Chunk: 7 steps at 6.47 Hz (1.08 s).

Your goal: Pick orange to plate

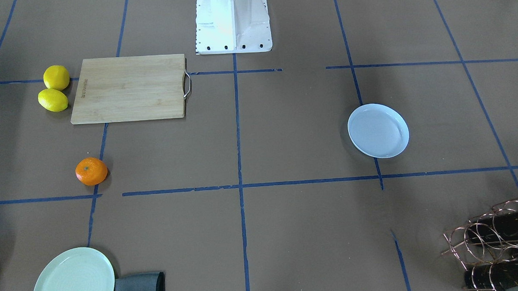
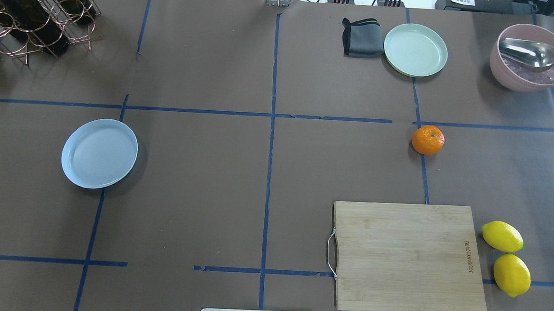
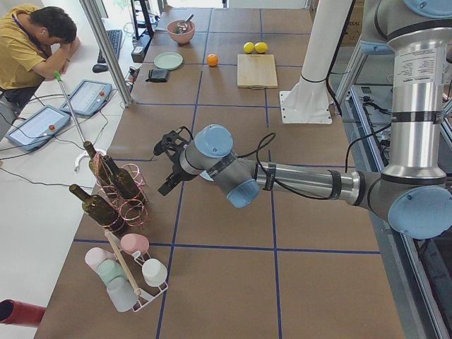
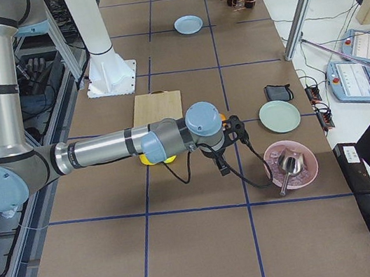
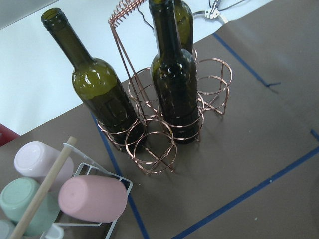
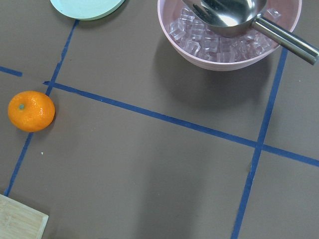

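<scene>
Here, orange: a small round bright-orange fruit (image 2: 428, 140) with a dark stem dimple. It rests on the brown paper-covered tabletop (image 2: 209, 180) in the robot's right half, on a strip of blue tape (image 2: 422, 177) just on the robot's side of a tape crossing.
Plate: a round shallow pale bluish-white plate (image 2: 99, 153) with a raised rim lies in the robot's left half, well apart from the orange.
Nearest neighbours: a pale green round plate (image 2: 415, 50) lies on the far side of the orange, with a folded dark grey cloth (image 2: 361, 36) against its edge. A rectangular bamboo cutting board (image 2: 409, 257) with a metal handle lies on the near side, apart from the fruit.
Lemons: two yellow lemons (image 2: 502, 236) sit just beside the board's outer short edge, close to each other.
Bowl: a round pink bowl (image 2: 499, 74) holding clear ice cubes and a steel scoop (image 2: 529, 52) stands at the far right corner.
Right hand: the black two-finger right hand (image 4: 223, 167) hangs above the tabletop between the lemons and the pink bowl, apart from the orange. I cannot tell whether its fingers are spread or closed.
Left hand: the black left hand (image 3: 164, 187) hangs beside a copper wire rack (image 3: 120, 191) of dark green wine bottles at the tabletop's left end. I cannot tell whether it is spread or closed.
</scene>
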### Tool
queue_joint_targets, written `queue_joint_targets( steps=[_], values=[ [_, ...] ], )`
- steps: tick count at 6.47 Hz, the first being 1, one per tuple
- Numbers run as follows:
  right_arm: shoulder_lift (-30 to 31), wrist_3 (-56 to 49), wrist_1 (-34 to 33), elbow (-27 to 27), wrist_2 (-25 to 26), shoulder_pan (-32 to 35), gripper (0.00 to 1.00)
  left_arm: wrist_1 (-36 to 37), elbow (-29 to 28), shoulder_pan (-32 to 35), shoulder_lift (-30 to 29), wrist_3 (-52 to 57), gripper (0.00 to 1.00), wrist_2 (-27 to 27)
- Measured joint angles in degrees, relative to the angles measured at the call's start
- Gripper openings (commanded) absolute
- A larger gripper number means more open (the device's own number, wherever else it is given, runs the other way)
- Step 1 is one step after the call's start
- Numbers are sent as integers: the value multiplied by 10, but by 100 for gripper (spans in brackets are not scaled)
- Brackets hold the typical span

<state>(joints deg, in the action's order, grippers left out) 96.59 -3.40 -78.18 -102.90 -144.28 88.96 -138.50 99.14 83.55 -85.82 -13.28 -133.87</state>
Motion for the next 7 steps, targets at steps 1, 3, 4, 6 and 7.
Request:
queue_joint_targets(
  steps=[1, 3, 4, 6, 7],
  values=[
    [15, 3, 40, 1, 2, -1, 100, -33, 0, -67, 7, -91, 100, 17],
    [28, 39, 74, 2, 0, -2, 100, -51, 1, -205, 10, -285, 95, 144],
    [33, 49, 77, 3, 0, -3, 100, -54, 0, -269, 10, -369, 92, 211],
    [35, 52, 79, 4, 2, -3, 100, -58, -11, -370, 8, -480, 90, 311],
    [36, 52, 79, 4, 2, -3, 100, -59, -18, -397, 7, -499, 85, 333]
  ],
)
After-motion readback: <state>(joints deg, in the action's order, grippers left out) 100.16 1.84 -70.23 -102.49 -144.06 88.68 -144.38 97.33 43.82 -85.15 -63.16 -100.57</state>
